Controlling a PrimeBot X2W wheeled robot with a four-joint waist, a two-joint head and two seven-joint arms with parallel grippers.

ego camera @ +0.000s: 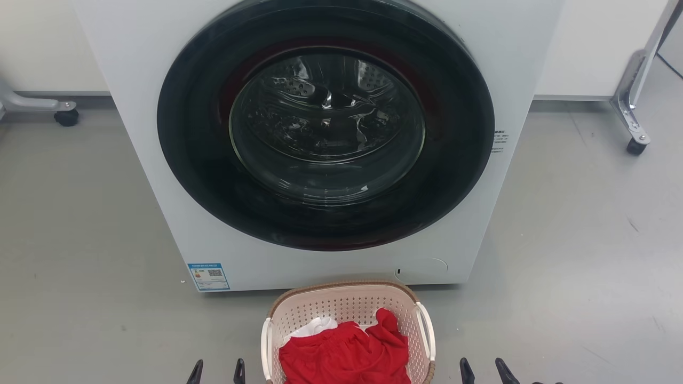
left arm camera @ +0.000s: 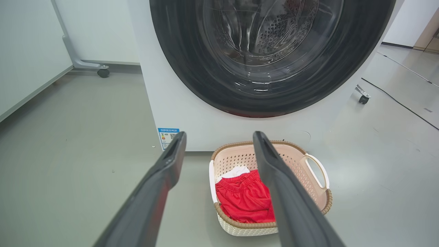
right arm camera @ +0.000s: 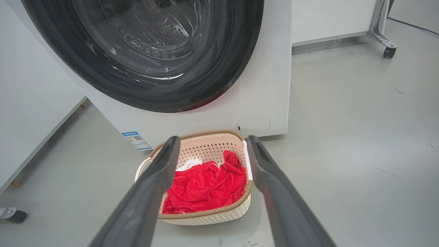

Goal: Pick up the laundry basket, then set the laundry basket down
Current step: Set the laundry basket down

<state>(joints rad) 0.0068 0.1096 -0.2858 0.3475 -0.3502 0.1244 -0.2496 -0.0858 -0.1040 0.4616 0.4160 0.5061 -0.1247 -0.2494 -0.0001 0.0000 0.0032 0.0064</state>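
At the lower left of the head view, left gripper (ego camera: 217, 372): fingers spread, nothing held. At the lower right, right gripper (ego camera: 484, 372): likewise spread and empty. Both low at the bottom edge, tips pointing up the frame.

Directly between the two, at bottom centre: the laundry basket (ego camera: 341, 286), standing on the grey floor (ego camera: 80, 240), clear of both sets of fingers. Far end just short of the washing machine (ego camera: 144, 176) above it in the frame; contact there hard to judge. Inside, a red garment (ego camera: 347, 354) over a bit of white cloth (ego camera: 315, 326).

Probably lying with its long axis across the frame, with one white handle (ego camera: 265, 346) on the side facing the left gripper and the other handle (ego camera: 427, 330) facing the right. Roughly equal gaps on both sides, perhaps a touch narrower on the left.

Seen along the left gripper (left arm camera: 219, 144): basket (left arm camera: 236, 159) off to centre-right, partly behind the right-hand finger. Seen along the right gripper (right arm camera: 212, 142): basket (right arm camera: 205, 147) between the fingers, slightly left.

Likely next: both arms inward, one to each handle. Not yet lifted.
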